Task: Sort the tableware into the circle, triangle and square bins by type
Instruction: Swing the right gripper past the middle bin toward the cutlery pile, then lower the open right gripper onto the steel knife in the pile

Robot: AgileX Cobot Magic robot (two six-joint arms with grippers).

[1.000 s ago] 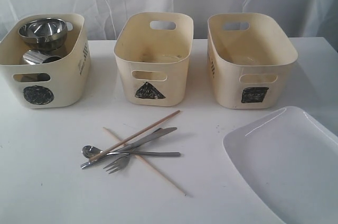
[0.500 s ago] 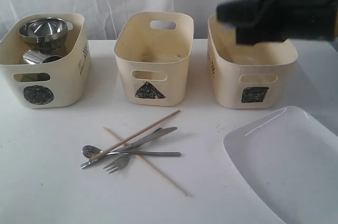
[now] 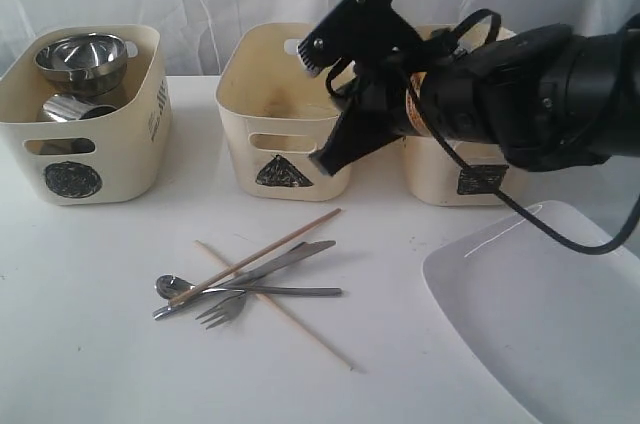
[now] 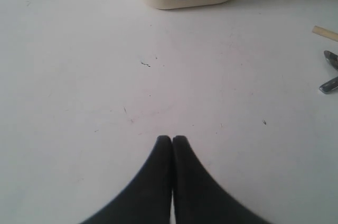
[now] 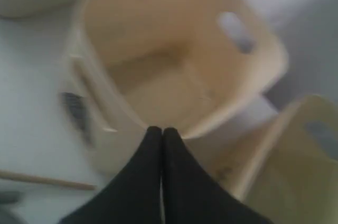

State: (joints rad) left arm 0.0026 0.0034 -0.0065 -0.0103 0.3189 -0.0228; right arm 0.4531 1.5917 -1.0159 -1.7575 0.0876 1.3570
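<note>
The right gripper [image 3: 322, 163], fingers pressed together and empty, has been swung in from the right within the last second. It is now held above the triangle bin [image 3: 250, 94]. The left gripper [image 4: 171, 139], also closed on nothing, is held over bare desk [image 3: 90, 344] near the circle bin [image 3: 110, 154], where a steel bowl [image 3: 82, 59] is already stacked. The fork [image 3: 222, 311], spoon [image 3: 170, 286], knife [image 3: 290, 256] and chopsticks [image 3: 270, 244] lie crossed mid-desk. The white plate [image 3: 540, 314] lies at the front right corner. The cutlery is probably targeted next.
</note>
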